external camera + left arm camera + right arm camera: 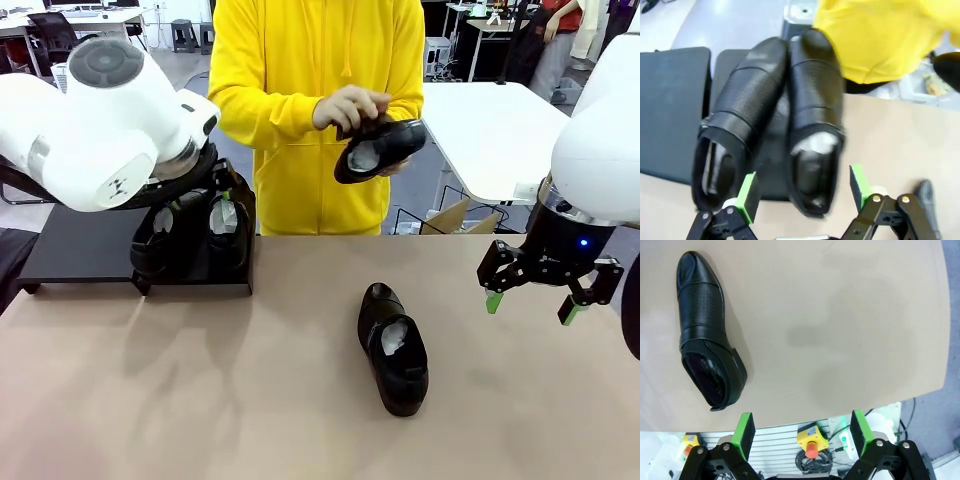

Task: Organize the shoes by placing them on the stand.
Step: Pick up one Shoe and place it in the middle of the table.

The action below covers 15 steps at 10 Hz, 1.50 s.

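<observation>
Two glossy black shoes (747,100) (812,100) lie side by side at the right end of the black stand (80,245), both with white paper inside. My left gripper (803,189) hovers open at their heels. The right shoe's heel sits between the green pads (749,192), which do not touch it. A third shoe (393,348) lies on the table's middle, also seen as the shoe (705,340) in the right wrist view. The person in a yellow hoodie holds a fourth shoe (380,148) in both hands over the far edge. My right gripper (545,292) hangs open and empty above the table's right side.
The stand's left half (670,110) is bare. A white table (490,130) and a cardboard box (450,215) stand behind the person. Below the table's near edge sits a yellow emergency-stop box (811,437).
</observation>
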Available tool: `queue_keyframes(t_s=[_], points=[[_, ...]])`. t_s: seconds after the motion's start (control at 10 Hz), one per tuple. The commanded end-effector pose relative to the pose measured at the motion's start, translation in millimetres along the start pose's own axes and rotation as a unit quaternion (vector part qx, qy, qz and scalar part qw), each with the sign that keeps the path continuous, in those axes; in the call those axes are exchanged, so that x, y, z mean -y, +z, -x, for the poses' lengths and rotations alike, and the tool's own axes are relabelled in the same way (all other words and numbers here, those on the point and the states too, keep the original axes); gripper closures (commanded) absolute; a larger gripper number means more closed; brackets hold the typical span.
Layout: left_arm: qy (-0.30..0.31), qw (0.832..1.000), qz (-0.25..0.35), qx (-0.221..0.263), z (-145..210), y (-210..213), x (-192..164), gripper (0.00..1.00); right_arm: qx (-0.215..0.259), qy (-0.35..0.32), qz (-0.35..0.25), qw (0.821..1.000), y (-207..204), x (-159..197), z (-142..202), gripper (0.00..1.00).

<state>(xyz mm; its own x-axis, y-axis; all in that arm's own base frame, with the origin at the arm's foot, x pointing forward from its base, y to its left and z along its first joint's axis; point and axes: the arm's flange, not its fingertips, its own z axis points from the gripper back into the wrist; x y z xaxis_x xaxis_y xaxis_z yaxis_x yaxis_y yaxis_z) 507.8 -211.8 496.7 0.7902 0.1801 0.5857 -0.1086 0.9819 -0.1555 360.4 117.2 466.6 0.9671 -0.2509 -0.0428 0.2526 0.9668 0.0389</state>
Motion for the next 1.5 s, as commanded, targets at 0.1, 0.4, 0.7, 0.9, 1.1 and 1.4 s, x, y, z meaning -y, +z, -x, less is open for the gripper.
queue_keyframes(t_s=[0.1,0.4,0.7,0.9,1.1,1.4], points=[[0.014,0.995,0.036,-0.089,-3.0,93.2,-8.4,0.08,-0.003,0.001,-0.006,1.000,1.9,0.1,-1.3,0.00],[0.028,0.972,0.094,-0.215,10.9,133.5,-25.3,0.08,-0.003,0.001,-0.006,1.000,1.9,0.1,-1.3,0.00],[0.046,0.956,0.079,-0.279,31.1,128.7,-28.8,0.08,-0.003,0.001,-0.006,1.000,1.9,0.1,-1.3,0.00],[0.043,0.958,0.086,-0.269,31.9,134.3,-26.8,0.08,-0.003,0.001,-0.006,1.000,1.9,0.1,-1.3,0.00],[0.049,0.965,0.071,-0.249,23.0,118.4,-36.9,0.08,-0.003,0.001,-0.006,1.000,1.9,0.1,-1.3,0.00],[0.021,0.945,0.133,-0.299,61.1,168.9,-31.3,0.08,-0.003,0.001,-0.006,1.000,1.9,0.1,-1.3,0.00]])
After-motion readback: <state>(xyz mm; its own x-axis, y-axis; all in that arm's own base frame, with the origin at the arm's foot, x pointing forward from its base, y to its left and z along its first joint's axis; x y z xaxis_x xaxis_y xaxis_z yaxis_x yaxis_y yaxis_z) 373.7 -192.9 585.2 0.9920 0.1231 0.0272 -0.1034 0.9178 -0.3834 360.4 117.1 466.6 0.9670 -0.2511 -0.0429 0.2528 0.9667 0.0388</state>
